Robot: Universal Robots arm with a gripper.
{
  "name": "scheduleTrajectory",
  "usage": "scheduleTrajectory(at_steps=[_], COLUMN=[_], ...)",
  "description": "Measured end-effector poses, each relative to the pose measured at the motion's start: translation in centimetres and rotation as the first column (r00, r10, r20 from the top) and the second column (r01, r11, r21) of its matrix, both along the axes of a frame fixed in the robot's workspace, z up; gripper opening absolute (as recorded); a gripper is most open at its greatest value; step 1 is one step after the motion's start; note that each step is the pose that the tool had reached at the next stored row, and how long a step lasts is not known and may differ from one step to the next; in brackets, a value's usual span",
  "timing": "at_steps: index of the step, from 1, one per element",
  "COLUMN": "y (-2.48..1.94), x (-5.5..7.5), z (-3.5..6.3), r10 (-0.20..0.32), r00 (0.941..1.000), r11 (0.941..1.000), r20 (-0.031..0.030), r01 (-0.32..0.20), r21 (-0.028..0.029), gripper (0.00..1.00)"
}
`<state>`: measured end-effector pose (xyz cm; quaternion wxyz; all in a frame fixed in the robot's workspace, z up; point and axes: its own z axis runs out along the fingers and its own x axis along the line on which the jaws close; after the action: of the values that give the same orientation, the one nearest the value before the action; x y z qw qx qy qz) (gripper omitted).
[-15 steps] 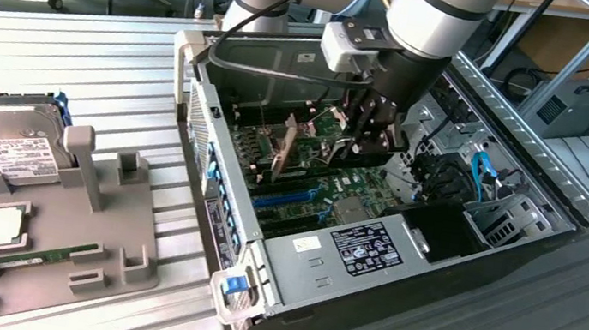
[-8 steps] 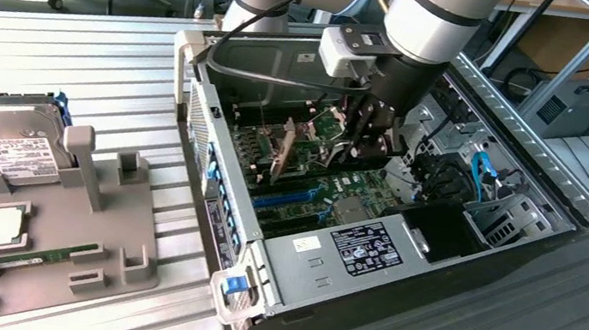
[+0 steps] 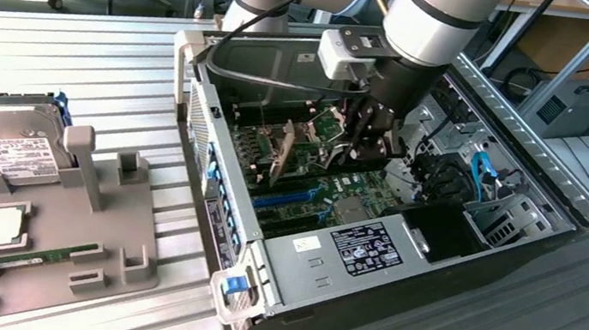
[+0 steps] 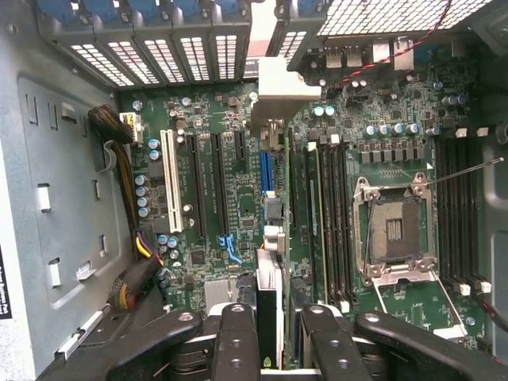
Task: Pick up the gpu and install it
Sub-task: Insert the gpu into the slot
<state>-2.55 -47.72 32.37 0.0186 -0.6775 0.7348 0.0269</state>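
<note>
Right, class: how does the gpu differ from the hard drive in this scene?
The gpu is inside the open computer case, held in the end effector; the hard drive rests outside on the grey rack. The gpu is a slim card seen edge-on; the hard drive is boxy, silver, with a white label. Both are computer parts.

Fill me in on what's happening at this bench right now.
A robot arm has its tool down inside the open black and silver computer case, over the green motherboard. The tool is closed on the slim dark expansion card with a silvery bracket, holding it on edge above the row of long card slots. On the grey parts holder beside the case, the silver hard drive with a white label sits untouched.
</note>
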Motion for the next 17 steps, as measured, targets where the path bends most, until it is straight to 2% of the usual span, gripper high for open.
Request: scheduleTrajectory(at_steps=[6,17], y=[-0.31,-0.41], x=[-0.18,-0.41], z=[-0.18,-0.23], r10=[0.000,0.000], r00=[1.0000,1.0000], r11=[1.0000,1.0000], r20=[0.0000,0.0000], r01=[0.000,0.000], r21=[-0.0001,-0.0001], gripper=[0.27,0.27])
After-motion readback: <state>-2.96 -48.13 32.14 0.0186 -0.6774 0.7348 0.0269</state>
